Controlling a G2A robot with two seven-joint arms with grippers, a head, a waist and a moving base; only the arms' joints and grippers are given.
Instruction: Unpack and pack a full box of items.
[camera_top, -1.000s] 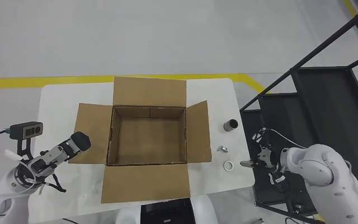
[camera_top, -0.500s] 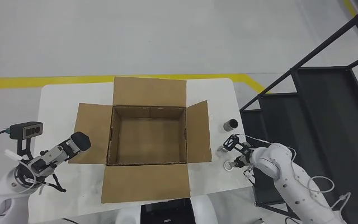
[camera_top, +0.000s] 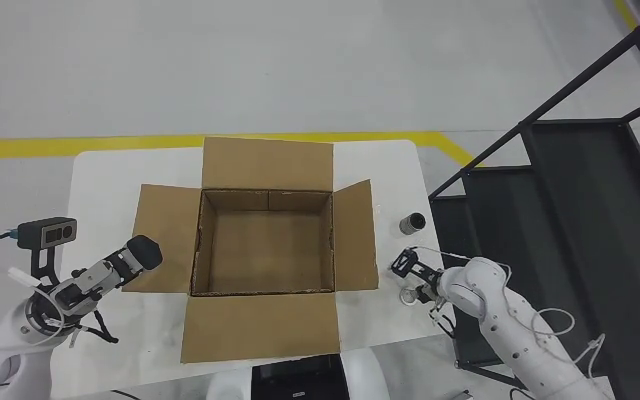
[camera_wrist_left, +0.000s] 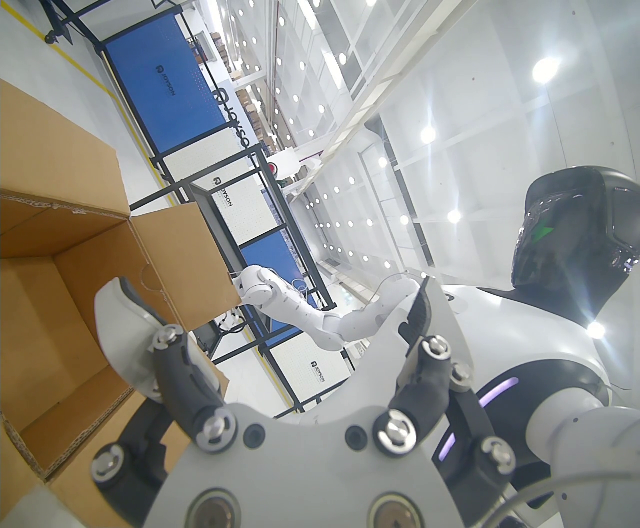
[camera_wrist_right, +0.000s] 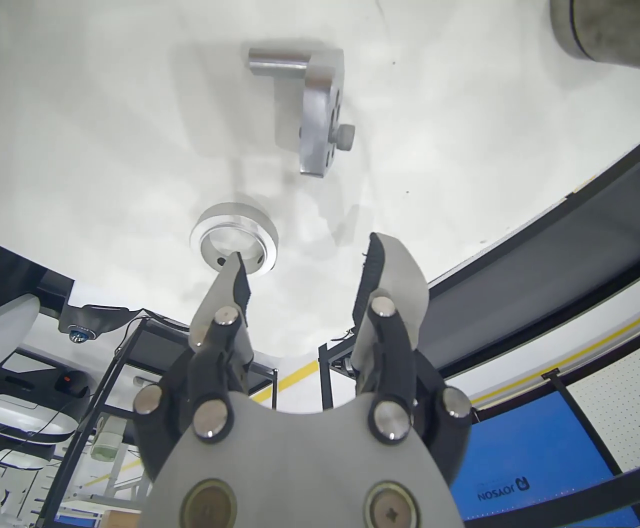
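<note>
Box (camera_top: 265, 250) stands empty, flaps spread; I judge unpacking done, repacking not begun. Ring (camera_wrist_right: 233, 240), bracket (camera_wrist_right: 315, 125) and cylinder (camera_top: 412, 222) lie on the surface (camera_top: 110, 170) beside it. Right pincer (camera_wrist_right: 305, 250) hangs apart by the ring; left pincer (camera_wrist_left: 270, 290) apart, empty, beside the box.

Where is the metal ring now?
The ring lies on the table right of the cardboard box in the top view, beside the bracket, at the right pincer.
</note>
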